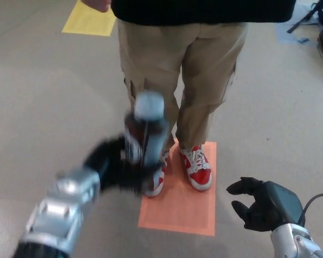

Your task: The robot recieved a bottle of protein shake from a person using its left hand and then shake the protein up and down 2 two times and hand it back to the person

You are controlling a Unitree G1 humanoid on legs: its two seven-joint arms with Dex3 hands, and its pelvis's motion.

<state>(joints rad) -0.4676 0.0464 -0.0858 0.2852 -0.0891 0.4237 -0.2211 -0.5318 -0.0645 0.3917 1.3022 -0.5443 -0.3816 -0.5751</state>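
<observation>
Head view. The left hand (118, 166) is clenched around the lower body of the protein shake bottle (145, 137), its black fingers wrapped across the front of the dark bottle — both hand and bottle are smeared by motion blur, so finer finger placement cannot be told. The bottle stands roughly upright in the grasp, its white cap (149, 105) at the 12 o'clock end, and sits just left of picture centre, in front of the person's legs (183, 70). The silver forearm (59, 212) enters from the 7 o'clock corner.

The right hand (258, 207) rests low at about 5 o'clock, released and holding nothing; its thumb and fingers are spread apart and curled slightly, well apart from the bottle.

The person stands at 12 o'clock in tan trousers and a dark top, red-and-white shoes (198, 167) planted on an orange floor marker (183, 207). The left hand overlaps one shoe in the picture. A person's hand (97, 4) shows partly at the top edge, around 11 o'clock, clear of the bottle. A yellow floor marker (89, 21) lies at 11 o'clock on the floor.
</observation>
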